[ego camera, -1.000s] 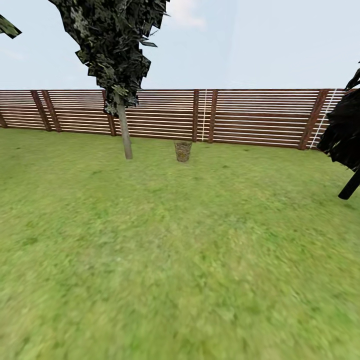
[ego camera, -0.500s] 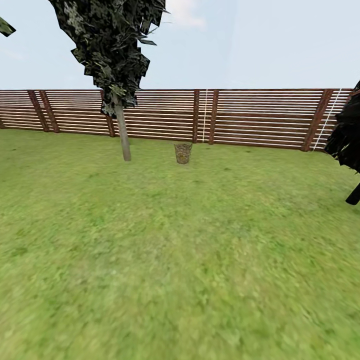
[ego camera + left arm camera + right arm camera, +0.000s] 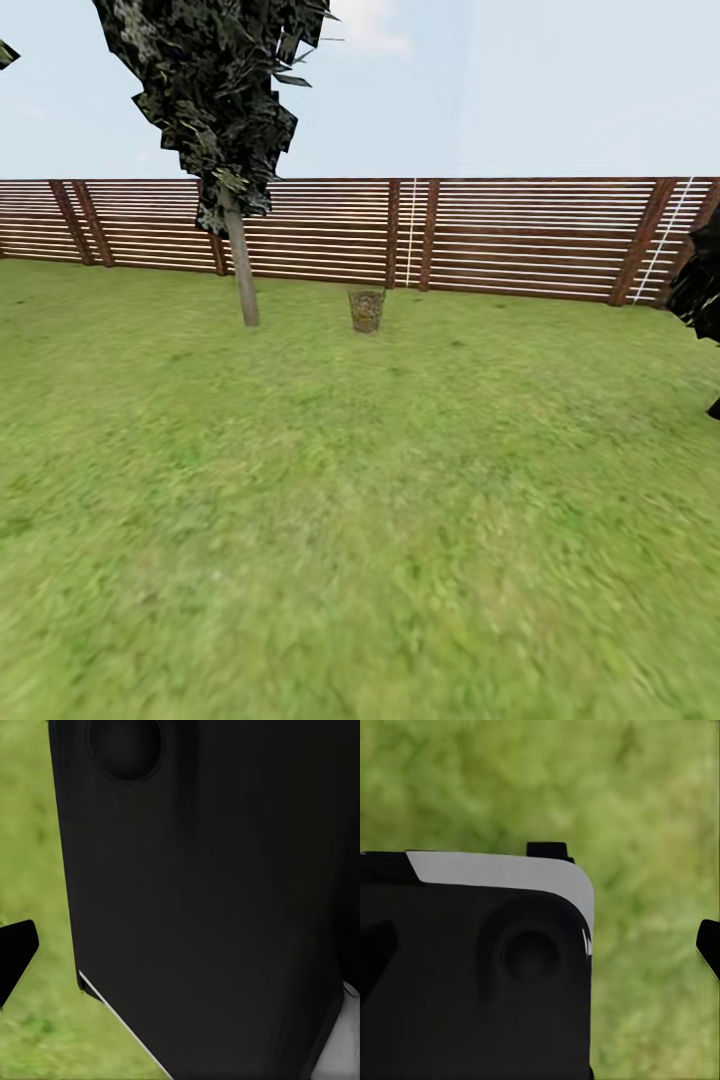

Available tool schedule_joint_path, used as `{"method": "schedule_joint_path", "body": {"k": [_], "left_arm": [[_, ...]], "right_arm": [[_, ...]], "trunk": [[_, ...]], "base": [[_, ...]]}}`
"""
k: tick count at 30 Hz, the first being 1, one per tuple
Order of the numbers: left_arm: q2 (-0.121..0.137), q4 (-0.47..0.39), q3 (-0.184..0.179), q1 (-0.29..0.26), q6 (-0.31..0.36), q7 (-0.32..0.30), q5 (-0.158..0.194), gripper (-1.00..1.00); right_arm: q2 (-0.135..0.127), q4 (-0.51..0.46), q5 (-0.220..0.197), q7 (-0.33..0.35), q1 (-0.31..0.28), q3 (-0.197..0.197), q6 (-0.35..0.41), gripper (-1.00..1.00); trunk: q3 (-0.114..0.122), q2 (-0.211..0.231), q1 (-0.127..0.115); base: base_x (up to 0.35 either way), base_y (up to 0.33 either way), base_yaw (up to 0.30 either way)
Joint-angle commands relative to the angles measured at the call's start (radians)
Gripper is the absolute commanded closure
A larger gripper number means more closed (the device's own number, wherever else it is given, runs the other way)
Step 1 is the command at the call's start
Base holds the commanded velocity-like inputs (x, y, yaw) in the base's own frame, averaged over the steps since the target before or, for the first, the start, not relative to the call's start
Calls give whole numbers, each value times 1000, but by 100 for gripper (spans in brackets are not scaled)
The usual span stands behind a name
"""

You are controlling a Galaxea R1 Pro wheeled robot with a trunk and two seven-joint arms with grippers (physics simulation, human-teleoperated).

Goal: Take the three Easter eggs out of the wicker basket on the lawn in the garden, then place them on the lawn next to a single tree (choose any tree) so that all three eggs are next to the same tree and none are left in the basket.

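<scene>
Left wrist view: a large matte black housing (image 3: 210,892) with flat faces. A round recessed socket (image 3: 124,746) is set in one corner of it. A thin pale line (image 3: 120,1020) runs along one slanted edge, and a light grey patch (image 3: 339,1050) sits at the far corner. A separate black pointed piece (image 3: 15,956) shows at the frame's edge.

Right wrist view: a black body panel (image 3: 472,982) with a rounded corner, capped by a light grey band (image 3: 502,874). A round recessed boss (image 3: 531,954) is sunk in its face. A small black tab (image 3: 547,850) stands above the band; a black tip (image 3: 709,945) shows at the edge.
</scene>
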Motion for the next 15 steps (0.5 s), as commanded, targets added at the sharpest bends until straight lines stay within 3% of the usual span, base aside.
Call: {"method": "schedule_joint_path", "body": {"k": [1,15], "left_arm": [[0,0,2,0,-3,0,1,-100],[0,0,2,0,-3,0,1,-100]], "right_arm": [[0,1,3,3,-1,-4,-4,-100],[2,1,1,3,-1,-4,-2,-100]], "trunk": [[-1,0,1],[-1,0,1]], "base": [[337,0,0],[337,0,0]]}}
